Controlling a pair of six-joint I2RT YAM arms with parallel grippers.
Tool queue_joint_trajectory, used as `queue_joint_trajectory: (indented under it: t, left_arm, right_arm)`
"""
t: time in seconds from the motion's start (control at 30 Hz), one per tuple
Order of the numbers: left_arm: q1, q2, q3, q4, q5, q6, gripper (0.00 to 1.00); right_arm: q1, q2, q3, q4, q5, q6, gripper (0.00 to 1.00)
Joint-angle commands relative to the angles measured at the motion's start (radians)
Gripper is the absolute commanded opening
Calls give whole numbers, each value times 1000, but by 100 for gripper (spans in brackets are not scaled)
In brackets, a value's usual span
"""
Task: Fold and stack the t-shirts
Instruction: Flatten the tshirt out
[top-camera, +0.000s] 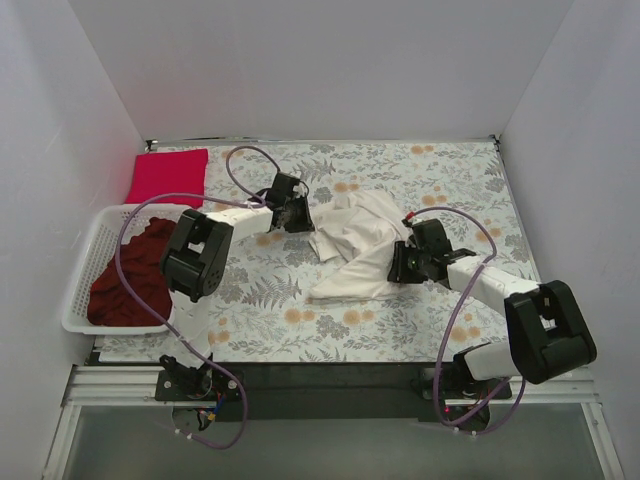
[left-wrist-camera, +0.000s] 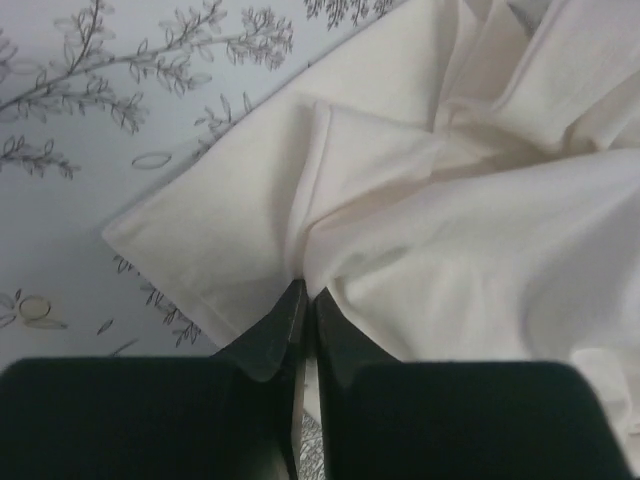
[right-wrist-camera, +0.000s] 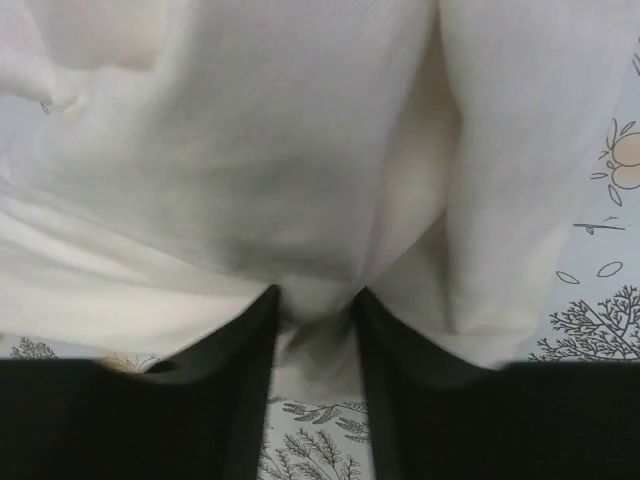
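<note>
A cream-white t-shirt (top-camera: 355, 245) lies crumpled on the floral cloth at mid-table. At its left edge, my left gripper (top-camera: 298, 215) is shut on a fold; in the left wrist view the black fingertips (left-wrist-camera: 290, 310) pinch the cream cloth (left-wrist-camera: 450, 250) where the creases meet. My right gripper (top-camera: 400, 262) is at the shirt's right edge. In the right wrist view its jaws (right-wrist-camera: 318, 295) stand apart, with a bunch of the cream cloth (right-wrist-camera: 250, 150) between them. A folded crimson-pink t-shirt (top-camera: 168, 176) lies flat at the back left. A dark maroon t-shirt (top-camera: 135, 275) fills the basket.
A white lattice basket (top-camera: 85, 270) sits at the left table edge, beside the left arm. White walls close in the back and both sides. Purple cables loop over both arms. The floral table cloth (top-camera: 300, 310) lies bare in front of the shirt.
</note>
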Motion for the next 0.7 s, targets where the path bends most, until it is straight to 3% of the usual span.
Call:
queue_joint_trajectory:
  t: [0.0,0.07,0.1,0.23,0.37,0.4,0.43,0.47,0.5,0.57,0.6,0.67]
  left_arm:
    - [5,-165,-78,-70,-11,14,0]
    - [23,-240,-106,-104,-55,14,0]
    - [26,-326,-121,-132,-80,14,0]
    - [25,-546,-199,-222,-161,16,0]
    - [-4,-763,-290,-319,-80,-51,0]
    - [-15,-802,-316,-339,-39,-99,0]
    - [-27,-881,-345,-347,-19,-125,0]
    - [-55,-912,-412,-351,9,-154,6]
    - [-69,-950,-446,-348,52,-182,31]
    - [-101,-1036,-544,-339,80,-259,51]
    - [-107,-1061,-576,-334,81,-277,67]
    - [-106,-1127,-618,-331,52,-317,76]
  right_arm:
    - [-25,38,38,60,-18,-13,32]
    - [-68,48,72,41,-3,-37,4]
    - [-85,42,122,23,12,-45,1]
    - [-165,-4,287,-54,93,-100,1]
    - [-197,32,487,-138,141,-157,1]
    - [-199,55,524,-158,132,-166,7]
    - [-200,66,571,-173,129,-169,22]
    - [-199,72,589,-199,127,-169,32]
    - [-200,74,595,-206,124,-165,41]
    - [-199,62,580,-213,106,-159,59]
    - [-199,52,567,-213,106,-154,62]
    - [-197,26,520,-213,42,-148,65]
